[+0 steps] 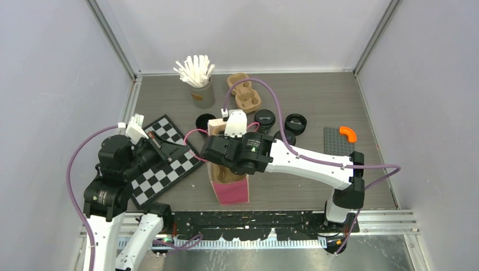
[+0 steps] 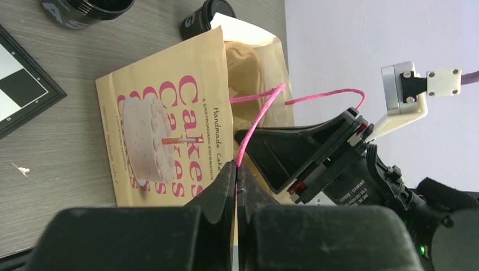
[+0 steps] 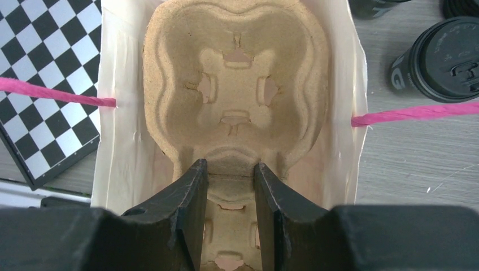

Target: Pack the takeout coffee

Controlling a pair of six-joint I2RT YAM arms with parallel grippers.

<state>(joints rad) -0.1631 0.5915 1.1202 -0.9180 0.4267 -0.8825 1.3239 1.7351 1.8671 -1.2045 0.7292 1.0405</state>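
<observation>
A paper cake bag (image 1: 231, 191) stands open near the front, with a brown pulp cup carrier (image 3: 237, 56) inside it. My right gripper (image 3: 230, 167) reaches down into the bag (image 3: 121, 141), its fingers shut on the carrier's middle ridge. My left gripper (image 2: 237, 167) is shut on the bag's pink string handle (image 2: 257, 127), holding it out to the left of the bag (image 2: 164, 113). Several black cups stand on the table behind the bag, among them a lidded cup (image 3: 446, 59), a second lidded cup (image 1: 264, 119) and an open one (image 1: 296, 122).
A chessboard (image 1: 169, 172) lies left of the bag, under my left gripper (image 1: 168, 154). A grey cup of white sticks (image 1: 199, 84) and a second pulp carrier (image 1: 244, 93) stand at the back. A grey baseplate (image 1: 338, 144) with an orange piece (image 1: 348, 133) lies right.
</observation>
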